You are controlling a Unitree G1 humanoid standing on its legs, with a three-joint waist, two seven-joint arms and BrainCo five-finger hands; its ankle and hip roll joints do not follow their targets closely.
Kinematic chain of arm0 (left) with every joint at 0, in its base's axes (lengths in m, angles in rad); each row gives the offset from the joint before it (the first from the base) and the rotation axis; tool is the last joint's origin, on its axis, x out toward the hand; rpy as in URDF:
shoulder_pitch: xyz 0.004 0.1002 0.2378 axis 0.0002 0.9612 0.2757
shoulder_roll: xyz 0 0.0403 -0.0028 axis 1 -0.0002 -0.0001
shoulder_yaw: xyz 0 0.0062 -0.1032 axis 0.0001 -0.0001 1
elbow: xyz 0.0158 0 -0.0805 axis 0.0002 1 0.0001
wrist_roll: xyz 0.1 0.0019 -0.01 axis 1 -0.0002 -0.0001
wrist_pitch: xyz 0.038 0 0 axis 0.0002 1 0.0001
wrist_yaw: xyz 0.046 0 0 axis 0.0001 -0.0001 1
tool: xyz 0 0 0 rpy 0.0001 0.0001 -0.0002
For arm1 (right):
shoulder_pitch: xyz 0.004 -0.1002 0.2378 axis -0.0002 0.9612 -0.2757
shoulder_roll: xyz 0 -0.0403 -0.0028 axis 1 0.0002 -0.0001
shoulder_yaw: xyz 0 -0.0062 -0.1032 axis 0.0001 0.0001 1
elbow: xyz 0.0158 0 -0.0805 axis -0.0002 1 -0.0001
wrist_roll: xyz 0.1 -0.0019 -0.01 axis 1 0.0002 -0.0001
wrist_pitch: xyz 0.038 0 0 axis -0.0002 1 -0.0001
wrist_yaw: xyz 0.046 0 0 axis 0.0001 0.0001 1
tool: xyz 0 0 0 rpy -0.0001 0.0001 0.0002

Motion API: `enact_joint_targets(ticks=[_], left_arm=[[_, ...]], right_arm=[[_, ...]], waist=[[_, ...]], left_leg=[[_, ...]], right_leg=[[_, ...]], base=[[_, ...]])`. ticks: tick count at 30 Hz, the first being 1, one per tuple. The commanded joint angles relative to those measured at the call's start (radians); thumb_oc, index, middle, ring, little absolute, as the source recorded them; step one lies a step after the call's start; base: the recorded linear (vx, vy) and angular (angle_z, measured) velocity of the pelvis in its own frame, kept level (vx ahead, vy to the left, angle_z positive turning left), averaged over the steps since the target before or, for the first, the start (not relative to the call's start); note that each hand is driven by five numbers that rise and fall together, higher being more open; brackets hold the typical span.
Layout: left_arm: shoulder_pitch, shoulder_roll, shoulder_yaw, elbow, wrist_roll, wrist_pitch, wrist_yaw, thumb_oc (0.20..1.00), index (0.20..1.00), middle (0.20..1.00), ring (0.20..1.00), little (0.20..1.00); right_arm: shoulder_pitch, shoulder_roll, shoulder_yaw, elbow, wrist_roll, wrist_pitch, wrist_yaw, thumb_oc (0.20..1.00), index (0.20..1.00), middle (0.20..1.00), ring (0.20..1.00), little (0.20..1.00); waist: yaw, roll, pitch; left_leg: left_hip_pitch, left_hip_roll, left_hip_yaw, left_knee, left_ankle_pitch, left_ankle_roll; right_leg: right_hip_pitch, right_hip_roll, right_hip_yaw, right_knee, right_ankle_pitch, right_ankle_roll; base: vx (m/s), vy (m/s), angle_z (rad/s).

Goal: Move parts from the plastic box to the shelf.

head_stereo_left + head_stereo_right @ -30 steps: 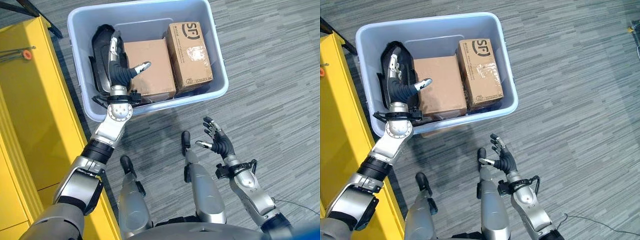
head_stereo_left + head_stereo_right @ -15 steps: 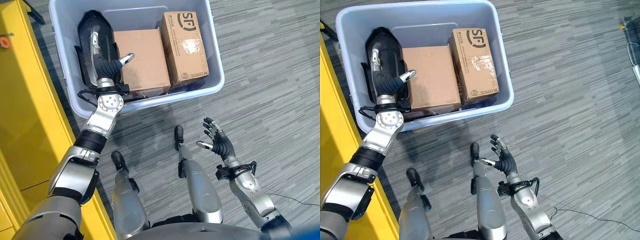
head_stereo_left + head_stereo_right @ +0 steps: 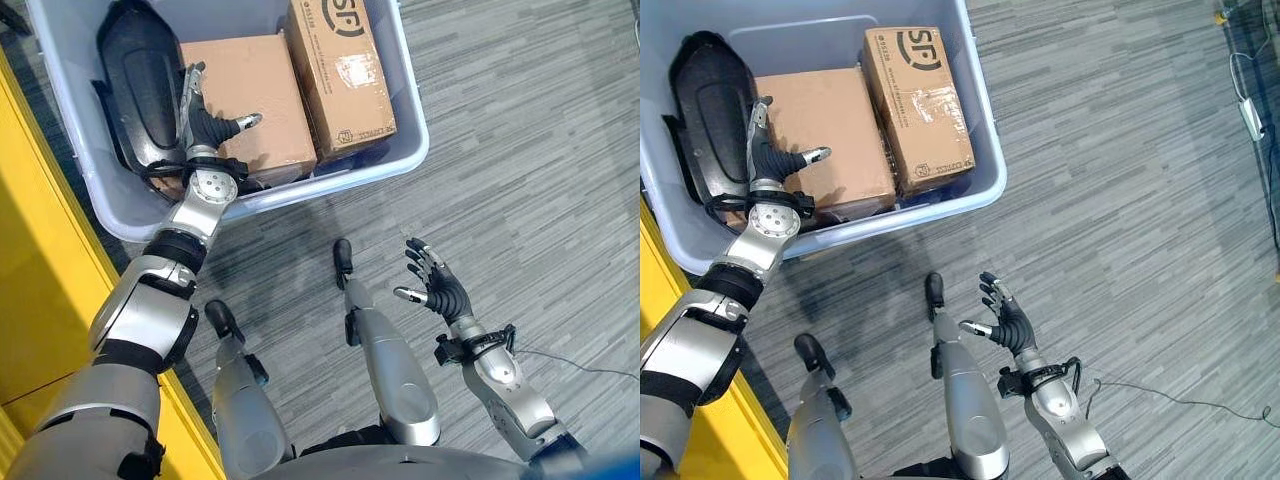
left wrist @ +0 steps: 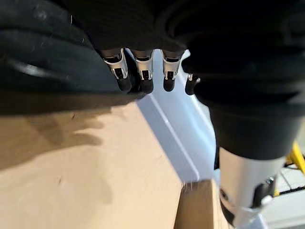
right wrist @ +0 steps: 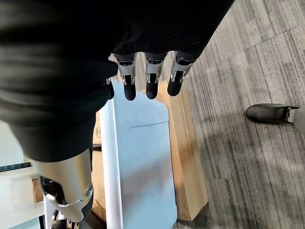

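Left eye view: the left hand (image 3: 205, 128), fingers spread, sits inside the plastic box (image 3: 404, 120) between the black part (image 3: 135, 75) on its left and the cardboard box (image 3: 250, 95) on its right; the open right hand (image 3: 438, 288) hangs well clear over the floor.

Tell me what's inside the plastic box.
In the box: a black part, a plain carton and a printed carton. The left hand reaches in. The box floor is covered.

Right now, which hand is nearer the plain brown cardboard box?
Left. The left hand is inside the plastic box, over the plain brown cardboard box's edge; the right hand hangs open above the carpet, outside it.
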Motion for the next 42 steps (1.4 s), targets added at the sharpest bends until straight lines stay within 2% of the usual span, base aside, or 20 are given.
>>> enact_joint_targets(ticks=[1,7,14,17,24,31,32,35,38,42], left_arm=[[-0.040,0.020,0.023,0.058,-0.026,-0.020,-0.034,1.000,1.000,1.000,1.000,1.000],[-0.019,-0.030,0.047,0.069,-0.077,-0.023,-0.038,1.000,1.000,1.000,1.000,1.000],[0.022,-0.121,0.089,0.021,-0.198,-0.061,-0.025,1.000,1.000,1.000,1.000,1.000],[0.050,-0.157,0.103,-0.041,-0.237,-0.082,-0.015,1.000,1.000,1.000,1.000,1.000],[0.145,-0.201,0.080,-0.292,-0.174,-0.116,0.012,1.000,1.000,1.000,1.000,1.000],[0.212,-0.193,0.105,-0.486,-0.084,-0.129,0.055,1.000,1.000,1.000,1.000,1.000],[0.221,-0.188,0.121,-0.511,-0.072,-0.131,0.065,1.000,1.000,1.000,1.000,1.000],[0.250,-0.158,0.164,-0.556,-0.015,-0.124,0.101,1.000,1.000,1.000,1.000,1.000],[0.266,-0.121,0.201,-0.549,0.061,-0.098,0.148,1.000,1.000,1.000,1.000,1.000],[0.246,-0.050,0.236,-0.443,0.094,-0.076,0.185,1.000,1.000,1.000,1.000,1.000]], right_arm=[[0.042,-0.034,-0.038,-0.057,0.020,-0.056,0.008,1.000,1.000,1.000,1.000,1.000],[0.046,-0.035,-0.040,-0.061,0.014,-0.052,0.001,1.000,1.000,1.000,1.000,1.000],[0.055,-0.038,-0.038,-0.066,0.012,-0.045,-0.013,1.000,1.000,1.000,1.000,1.000],[0.054,-0.038,-0.035,-0.065,0.011,-0.040,-0.020,1.000,1.000,1.000,1.000,1.000],[0.058,-0.035,-0.053,-0.078,0.005,-0.046,-0.032,1.000,1.000,1.000,1.000,1.000],[0.066,-0.031,-0.072,-0.078,-0.002,-0.052,-0.042,1.000,1.000,1.000,1.000,1.000],[0.065,-0.029,-0.074,-0.077,-0.004,-0.053,-0.043,1.000,1.000,1.000,1.000,1.000],[0.068,-0.023,-0.081,-0.074,-0.007,-0.057,-0.046,1.000,1.000,1.000,1.000,1.000],[0.072,-0.023,-0.086,-0.073,-0.003,-0.062,-0.041,1.000,1.000,1.000,1.000,1.000],[0.066,-0.023,-0.075,-0.055,0.010,-0.067,-0.031,1.000,1.000,1.000,1.000,1.000]], waist=[[-0.013,-0.019,-0.054],[-0.026,-0.017,-0.060],[-0.028,-0.008,-0.065],[-0.022,-0.001,-0.065],[-0.001,0.017,-0.058],[0.023,0.030,-0.049],[0.025,0.028,-0.046],[0.034,0.032,-0.042],[0.040,0.031,-0.038],[0.044,0.024,-0.038]], left_leg=[[-0.099,0.052,-0.073,0.090,0.042,-0.012],[-0.108,0.055,-0.070,0.096,0.040,-0.015],[-0.117,0.048,-0.084,0.096,0.039,-0.012],[-0.116,0.044,-0.089,0.094,0.038,-0.011],[-0.115,0.030,-0.106,0.091,0.037,-0.004],[-0.113,0.019,-0.115,0.088,0.034,-0.001],[-0.126,0.014,-0.113,0.087,0.058,0.008],[-0.130,0.012,-0.117,0.087,0.058,0.009],[-0.131,0.011,-0.119,0.088,0.058,0.008],[-0.137,0.013,-0.123,0.088,0.060,0.009]], right_leg=[[-0.002,-0.096,0.037,0.163,-0.147,0.129],[-0.014,-0.091,0.045,0.165,-0.144,0.127],[-0.016,-0.087,0.050,0.163,-0.147,0.117],[-0.011,-0.089,0.049,0.161,-0.150,0.113],[0.007,-0.096,0.043,0.156,-0.153,0.108],[0.026,-0.105,0.036,0.149,-0.158,0.107],[0.015,-0.108,0.037,0.146,-0.138,0.102],[0.016,-0.112,0.031,0.144,-0.139,0.101],[0.020,-0.112,0.030,0.142,-0.140,0.101],[0.017,-0.112,0.031,0.141,-0.138,0.100]], base=[[-0.02,0.006,-0.10],[-0.01,-0.010,-0.08],[0.00,-0.006,-0.02],[0.01,-0.006,0.02],[0.00,-0.001,0.01],[0.00,-0.003,0.07],[-0.07,-0.009,0.06],[-0.03,-0.002,0.05],[0.00,0.000,0.05],[0.00,-0.001,0.07]])
